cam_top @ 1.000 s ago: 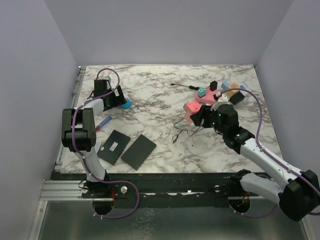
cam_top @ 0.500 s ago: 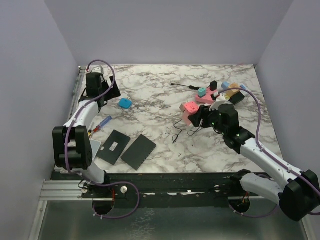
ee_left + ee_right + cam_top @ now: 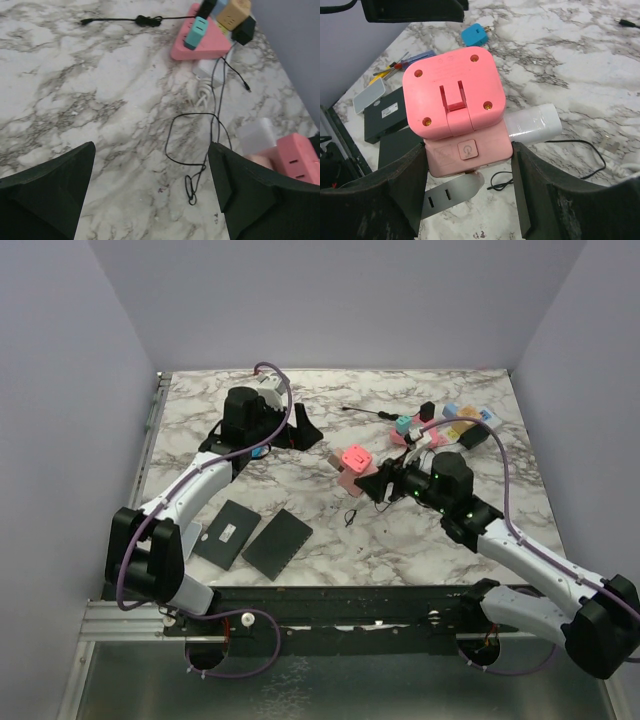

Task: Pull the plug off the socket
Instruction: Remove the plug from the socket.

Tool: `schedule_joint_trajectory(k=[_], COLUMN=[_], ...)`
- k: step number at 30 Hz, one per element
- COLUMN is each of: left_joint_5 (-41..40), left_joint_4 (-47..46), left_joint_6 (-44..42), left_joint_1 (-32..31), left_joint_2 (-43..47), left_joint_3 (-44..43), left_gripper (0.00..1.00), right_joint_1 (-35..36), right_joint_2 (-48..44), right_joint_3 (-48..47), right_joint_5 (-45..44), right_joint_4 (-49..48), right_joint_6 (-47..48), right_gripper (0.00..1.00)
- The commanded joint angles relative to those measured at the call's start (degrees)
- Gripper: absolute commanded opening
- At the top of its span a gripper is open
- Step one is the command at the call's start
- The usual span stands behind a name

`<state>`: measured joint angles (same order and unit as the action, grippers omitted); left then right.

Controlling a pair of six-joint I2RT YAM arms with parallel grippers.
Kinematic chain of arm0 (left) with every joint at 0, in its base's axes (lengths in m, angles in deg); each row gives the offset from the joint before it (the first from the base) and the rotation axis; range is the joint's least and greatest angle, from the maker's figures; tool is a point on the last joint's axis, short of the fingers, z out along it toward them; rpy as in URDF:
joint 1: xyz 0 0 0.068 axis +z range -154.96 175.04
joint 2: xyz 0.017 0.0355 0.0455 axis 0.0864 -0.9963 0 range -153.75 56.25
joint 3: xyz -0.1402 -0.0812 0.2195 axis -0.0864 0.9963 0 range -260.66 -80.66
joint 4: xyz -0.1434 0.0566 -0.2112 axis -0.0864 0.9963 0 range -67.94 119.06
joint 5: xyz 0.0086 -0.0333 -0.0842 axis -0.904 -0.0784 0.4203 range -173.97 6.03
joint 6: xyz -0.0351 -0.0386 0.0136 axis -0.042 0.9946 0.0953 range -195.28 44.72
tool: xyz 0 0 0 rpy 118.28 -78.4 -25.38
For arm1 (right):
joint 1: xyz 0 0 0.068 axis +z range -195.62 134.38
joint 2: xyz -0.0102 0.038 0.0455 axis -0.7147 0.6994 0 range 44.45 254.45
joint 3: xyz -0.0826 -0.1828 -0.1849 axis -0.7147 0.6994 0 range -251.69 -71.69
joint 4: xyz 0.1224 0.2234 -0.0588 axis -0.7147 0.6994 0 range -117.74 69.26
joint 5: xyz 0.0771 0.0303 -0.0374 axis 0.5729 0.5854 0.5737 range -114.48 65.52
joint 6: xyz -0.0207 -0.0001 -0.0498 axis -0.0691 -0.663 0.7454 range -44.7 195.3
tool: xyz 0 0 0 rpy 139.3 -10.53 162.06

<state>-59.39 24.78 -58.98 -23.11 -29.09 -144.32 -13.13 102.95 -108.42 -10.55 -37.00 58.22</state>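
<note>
Right hand [image 3: 467, 152], half closed, clamps the pink cube adapter [image 3: 451, 92]; left hand [image 3: 150, 175], wide open and empty, should grip the white stub [image 3: 535, 122] beside the adapter squarely.

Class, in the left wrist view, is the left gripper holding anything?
No, the left gripper is wide open, with nothing clamped.

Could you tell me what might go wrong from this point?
The right gripper clamps the pink block on both sides and leaves most of it free, but the open left gripper could bump those fingers if it reaches in. The thin black cable looped below might snag either arm.
</note>
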Motion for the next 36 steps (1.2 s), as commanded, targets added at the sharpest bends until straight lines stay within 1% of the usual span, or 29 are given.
schedule_joint_trajectory(k=[1,6,11,16,21,25,31,36], left_joint_5=[11.90,12.57,18.24,21.24,18.66,16.61,17.55,18.08], left_joint_4=[-11.86,-15.60,-21.38,-21.71,-21.79,-21.74,-22.42,-28.91], left_joint_6=[10.57,14.62,20.80,21.76,22.05,23.39,26.01,30.93], left_joint_1=[-0.81,-0.85,-0.92,-1.81,-1.98,-2.17,-4.57,-5.83], left_joint_2=[3.58,4.35,2.17,0.09,0.24,0.44,-1.95,-2.56], left_joint_3=[3.96,5.48,6.43,5.94,6.79,7.61,7.74,10.03], left_gripper=[0.99,0.99,0.99,0.99,0.99,0.99,0.99,0.99], right_joint_1=[3.91,4.97,5.96,6.43,6.62,6.91,7.45,8.27], right_joint_2=[0.90,3.76,6.50,7.86,8.82,7.98,8.31,9.64], right_joint_3=[1.00,1.41,0.13,-0.77,-1.79,-0.29,0.11,-0.23], right_joint_5=[-4.12,-5.57,-6.94,-9.14,-15.48,-16.59,-18.66,-19.34], right_joint_4=[-9.28,-13.77,-15.73,-16.40,-16.13,-19.79,-23.04,-25.69], right_joint_6=[3.35,3.32,5.08,7.39,7.03,7.19,7.50,6.13], right_gripper=[0.00,0.00,0.00,0.00,0.00,0.00,0.00,0.00])
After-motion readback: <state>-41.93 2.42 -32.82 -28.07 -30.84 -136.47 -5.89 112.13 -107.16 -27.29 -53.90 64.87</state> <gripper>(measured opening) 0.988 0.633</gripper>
